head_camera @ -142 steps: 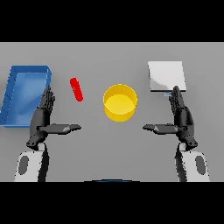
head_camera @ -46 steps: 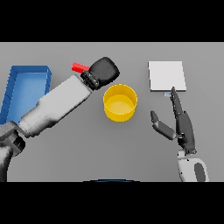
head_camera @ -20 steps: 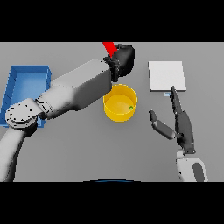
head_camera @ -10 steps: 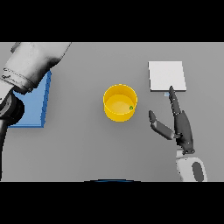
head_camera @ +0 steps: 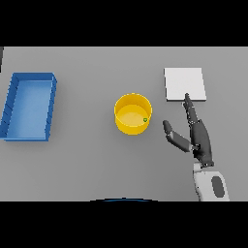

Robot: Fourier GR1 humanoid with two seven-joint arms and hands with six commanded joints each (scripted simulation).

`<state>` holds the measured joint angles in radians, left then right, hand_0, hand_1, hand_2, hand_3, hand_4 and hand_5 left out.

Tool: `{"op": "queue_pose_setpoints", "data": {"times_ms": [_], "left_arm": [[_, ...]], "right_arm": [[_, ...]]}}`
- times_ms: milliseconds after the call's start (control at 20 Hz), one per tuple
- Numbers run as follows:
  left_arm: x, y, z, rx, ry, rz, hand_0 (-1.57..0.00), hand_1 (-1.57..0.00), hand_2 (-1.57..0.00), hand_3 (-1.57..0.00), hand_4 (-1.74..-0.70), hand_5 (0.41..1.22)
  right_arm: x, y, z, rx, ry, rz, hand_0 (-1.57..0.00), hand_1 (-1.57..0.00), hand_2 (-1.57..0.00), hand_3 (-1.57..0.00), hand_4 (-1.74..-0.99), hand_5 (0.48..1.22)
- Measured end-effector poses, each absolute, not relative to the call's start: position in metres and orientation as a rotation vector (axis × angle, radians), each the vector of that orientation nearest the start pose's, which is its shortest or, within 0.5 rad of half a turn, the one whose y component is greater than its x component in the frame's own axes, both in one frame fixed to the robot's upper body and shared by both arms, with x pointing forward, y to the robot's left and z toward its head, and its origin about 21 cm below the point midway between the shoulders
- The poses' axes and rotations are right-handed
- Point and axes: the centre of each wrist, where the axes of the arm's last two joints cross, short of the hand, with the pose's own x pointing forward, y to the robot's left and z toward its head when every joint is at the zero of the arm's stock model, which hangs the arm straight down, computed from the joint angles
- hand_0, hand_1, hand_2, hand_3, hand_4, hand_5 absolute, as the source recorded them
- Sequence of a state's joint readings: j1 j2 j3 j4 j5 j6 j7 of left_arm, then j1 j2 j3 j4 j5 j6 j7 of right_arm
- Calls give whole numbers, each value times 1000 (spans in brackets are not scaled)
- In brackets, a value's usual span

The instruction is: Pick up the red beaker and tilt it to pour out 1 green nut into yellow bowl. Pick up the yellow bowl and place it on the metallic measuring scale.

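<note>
Pour step judged done: nut (head_camera: 145, 119) was seen inside bowl (head_camera: 132, 114) at counter (head_camera: 97, 160) centre. Right robot hand (head_camera: 195, 137) was held open, empty, right of bowl. Scale (head_camera: 184, 84) lay up-right of bowl. Next: bowl to be gripped & lifted onto scale.

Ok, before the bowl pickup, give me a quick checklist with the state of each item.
1. Green nut in the yellow bowl: ok, it lies inside near the right wall.
2. Bowl upright on the table: ok.
3. Metallic measuring scale top free of objects: ok; only the right hand's fingertip lies at its near edge.
4. Right hand ready to grasp: ok, fingers straight, thumb out, right of the bowl and not touching it.
5. Left hand and red beaker: cannot tell, neither is in view.
6. Path from bowl to scale: ok apart from the right hand itself; the blue tray sits far left.
</note>
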<state>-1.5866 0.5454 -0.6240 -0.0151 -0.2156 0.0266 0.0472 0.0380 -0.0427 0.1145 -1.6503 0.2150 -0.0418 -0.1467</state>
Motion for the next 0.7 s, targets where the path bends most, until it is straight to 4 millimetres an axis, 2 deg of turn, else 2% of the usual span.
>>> {"op": "queue_pose_setpoints", "data": {"times_ms": [100, 200, 300, 550, 700], "left_arm": [[487, 300, 270, 1087, -1248, -687, -1571, -1571, -1571, -1541, -1740, 1221], [483, 317, 245, 1044, -1183, -529, -1571, -1571, -1571, -1552, -1741, 1221], [479, 332, 235, 1002, -1167, -392, -1571, -1571, -1571, -1518, -1741, 1221], [468, 350, 180, 879, -1103, -216, -1571, -1571, -1571, -1374, -1741, 1221], [460, 359, 153, 835, -1087, -147, -1571, -1571, -1571, -1376, -1741, 1221]], "right_arm": [[238, -220, 13, -136, -1782, 274, 1, 1, 1, 1, -1141, 657], [238, -216, 13, -101, -1775, 268, 1, 1, 1, 1, -1157, 666], [239, -217, 9, -114, -1753, 279, 1, 1, 1, 1, -1168, 680], [235, -217, 13, -133, -1780, 313, 1, 1, 1, 1, -1194, 703], [236, -219, 9, -131, -1767, 322, 1, 1, 1, 1, -1207, 708]]}}
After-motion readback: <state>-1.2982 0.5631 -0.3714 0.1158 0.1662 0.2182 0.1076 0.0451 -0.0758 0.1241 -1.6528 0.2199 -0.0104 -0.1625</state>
